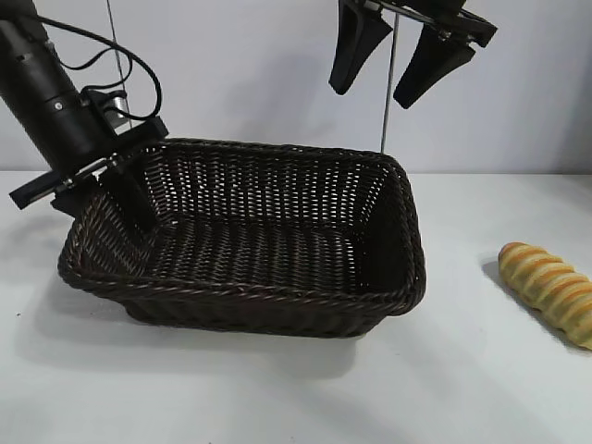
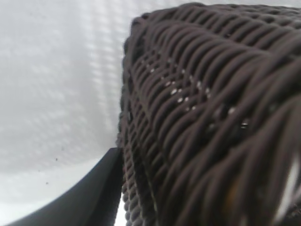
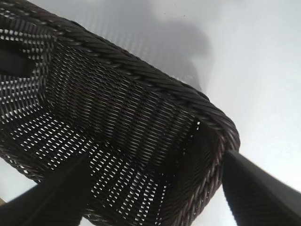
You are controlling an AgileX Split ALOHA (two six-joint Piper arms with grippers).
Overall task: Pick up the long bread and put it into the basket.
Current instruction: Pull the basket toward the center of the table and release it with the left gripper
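The left gripper (image 1: 118, 190) straddles the near-end wall of the large dark-brown woven wicker basket (image 1: 277, 296), one finger inside, one outside, pinching the weave. The right gripper (image 1: 400, 67) hangs spread wide above the basket's far end. The golden-yellow ridged long bread (image 1: 550, 291) lies on the white table (image 1: 296, 388) beyond that gripper, well apart from the basket.

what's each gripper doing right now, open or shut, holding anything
left gripper: down at the basket's left end wall, a finger on each side of it; grip cannot be told.
right gripper: open, empty, above the basket's far right corner.
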